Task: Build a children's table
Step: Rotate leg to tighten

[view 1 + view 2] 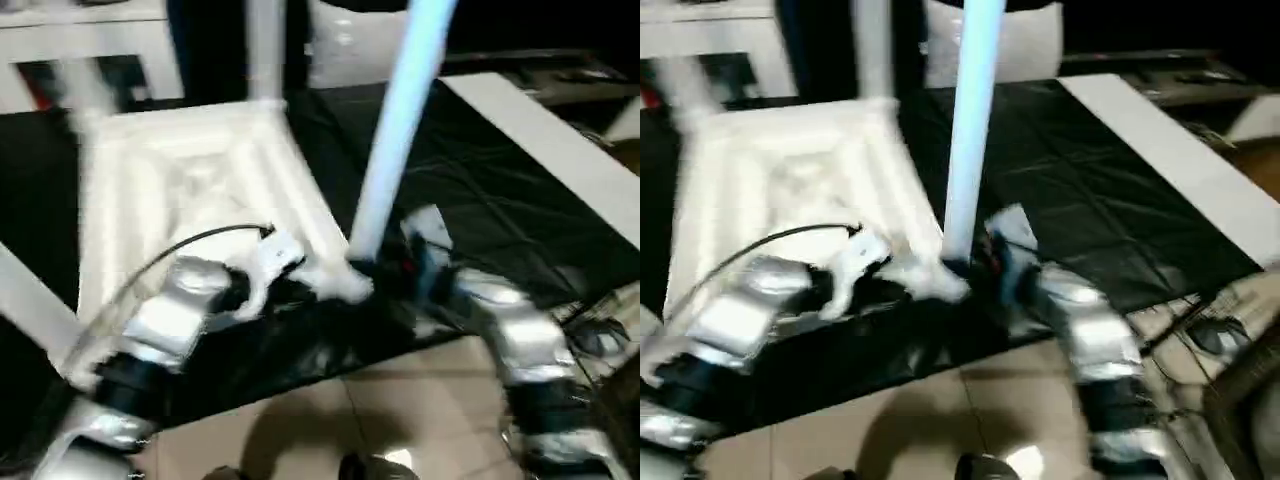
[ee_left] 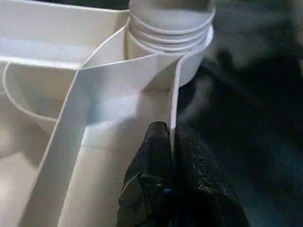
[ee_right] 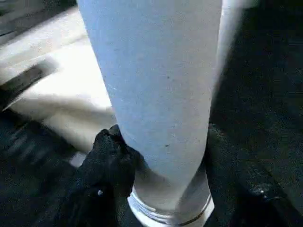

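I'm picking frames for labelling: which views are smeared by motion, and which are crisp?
Both eye views are motion-smeared, the upright white tapered leg and silver forearms streaked; left wrist view is crisp on the white ribbed tabletop rim; right wrist view is sharp on the leg, soft behind.

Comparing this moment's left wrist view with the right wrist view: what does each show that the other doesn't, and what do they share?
Left wrist view alone: the left gripper shut on the thin side wall of the upturned table top, with the ribbed underside and the ringed corner socket.

Right wrist view alone: the long tapered leg up close, with the black fingers of the right gripper on either side of it near its base.

Shared: the same white table, the leg's ringed end, and the black sheet beneath.
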Robot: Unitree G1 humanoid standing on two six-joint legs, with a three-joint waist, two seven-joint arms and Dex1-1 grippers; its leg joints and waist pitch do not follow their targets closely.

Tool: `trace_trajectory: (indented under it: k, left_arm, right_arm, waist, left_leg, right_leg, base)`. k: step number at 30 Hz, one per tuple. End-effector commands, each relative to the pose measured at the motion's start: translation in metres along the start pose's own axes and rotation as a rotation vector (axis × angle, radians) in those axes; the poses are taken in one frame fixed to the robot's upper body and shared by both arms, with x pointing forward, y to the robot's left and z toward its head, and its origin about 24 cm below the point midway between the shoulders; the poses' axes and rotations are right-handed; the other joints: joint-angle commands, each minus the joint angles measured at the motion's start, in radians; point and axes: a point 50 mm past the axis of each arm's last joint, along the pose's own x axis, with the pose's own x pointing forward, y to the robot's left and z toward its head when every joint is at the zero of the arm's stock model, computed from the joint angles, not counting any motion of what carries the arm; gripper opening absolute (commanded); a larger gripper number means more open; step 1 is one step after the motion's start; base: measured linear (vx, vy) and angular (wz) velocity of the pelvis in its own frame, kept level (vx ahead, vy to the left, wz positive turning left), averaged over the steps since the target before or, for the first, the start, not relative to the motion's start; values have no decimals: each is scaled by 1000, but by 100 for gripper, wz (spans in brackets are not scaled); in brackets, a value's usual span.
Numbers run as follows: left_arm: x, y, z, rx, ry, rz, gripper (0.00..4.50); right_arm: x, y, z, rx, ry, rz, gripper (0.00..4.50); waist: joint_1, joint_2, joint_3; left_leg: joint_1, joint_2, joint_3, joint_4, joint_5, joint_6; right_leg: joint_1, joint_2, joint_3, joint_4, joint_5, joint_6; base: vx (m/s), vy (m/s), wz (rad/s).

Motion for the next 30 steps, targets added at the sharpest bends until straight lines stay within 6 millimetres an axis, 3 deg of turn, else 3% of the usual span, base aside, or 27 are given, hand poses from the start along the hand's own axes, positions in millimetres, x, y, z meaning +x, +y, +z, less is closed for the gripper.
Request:
trace_trajectory:
  k: [1,3,4,5,6,9,10,15,18,20,24,26,30]
  left_arm:
    - [16,-11,34,3,-122,42,0]
    - [19,-11,37,-4,-129,62,0]
    - [21,-12,39,-8,-133,77,0]
    - [22,-12,41,0,-134,84,0]
    - [24,-12,42,10,-130,92,0]
    - [22,-10,40,28,-111,103,0]
    - [21,-9,39,34,-104,103,0]
    - [13,-6,30,58,-83,78,0]
    - [5,-5,22,69,-84,14,0]
    - [3,-5,20,82,-83,-3,0]
    - [-5,-3,14,131,-84,-100,0]
    - [-8,-4,13,147,-89,-157,0]
    - [-16,-9,6,220,-56,-290,0]
  right_arm:
    - [26,28,-12,25,78,3,196]
    - [30,29,-11,36,63,-22,196]
    - [32,31,-9,47,49,-39,231]
    - [33,32,-7,54,31,-40,251]
    - [33,33,-4,69,-9,-43,265]
    - [30,32,-3,52,-22,-53,271]
    - [29,31,-3,40,-22,-58,306]
    - [17,20,-5,39,-46,-70,341]
    - [2,8,-1,6,-75,-22,361]
    - [-2,6,0,-7,-78,2,385]
    - [-21,-5,2,-135,-23,154,407]
    - [-27,-12,4,-187,0,196,442]
    - [-37,-18,7,-308,46,311,442]
  waist:
    - [-4,12,-61]
    - [-8,21,-62]
    - [-9,20,-66]
    - [-7,13,-67]
    - [-2,14,-65]
    - [4,15,-68]
    - [5,17,-67]
    - [12,17,-68]
    - [18,14,-69]
    - [19,15,-72]
    - [32,13,-75]
    - [41,13,-80]
    - [59,14,-81]
  left_leg:
    - [14,25,-32,-63,-412,-5]
    - [15,37,-41,-71,-456,0]
    - [14,39,-42,-75,-460,3]
    - [12,37,-41,-75,-448,6]
    - [13,34,-38,-75,-426,11]
    - [1,38,-35,-79,-365,23]
    - [2,39,-33,-81,-356,24]
    - [1,38,-28,-80,-326,32]
    - [0,39,-25,-80,-302,43]
    - [-5,41,-24,-81,-269,51]
    - [-2,40,-15,-74,-217,73]
    - [-7,41,-15,-71,-167,83]
    - [-5,41,-11,-68,-141,104]
  right_leg:
    - [43,-68,15,-131,-724,-1]
    - [52,-71,6,-131,-667,-3]
    - [53,-72,10,-126,-608,-19]
    - [52,-73,14,-126,-593,-24]
    - [48,-76,21,-122,-577,-39]
    - [54,-76,34,-106,-503,-73]
    - [52,-75,38,-102,-476,-87]
    - [54,-75,45,-95,-449,-107]
    - [57,-74,47,-93,-427,-110]
    - [59,-73,50,-84,-386,-125]
    - [58,-71,53,-78,-336,-151]
    - [62,-70,56,-65,-281,-171]
    - [58,-68,56,-56,-242,-191]
  base:
    - [0,0,0]
    - [0,0,0]
    - [0,0,0]
    - [0,0,0]
    - [0,0,0]
    - [0,0,0]
    - [0,0,0]
    - [0,0,0]
    - [0,0,0]
    - [0,0,0]
    - [0,0,0]
    - [0,0,0]
    - [0,0,0]
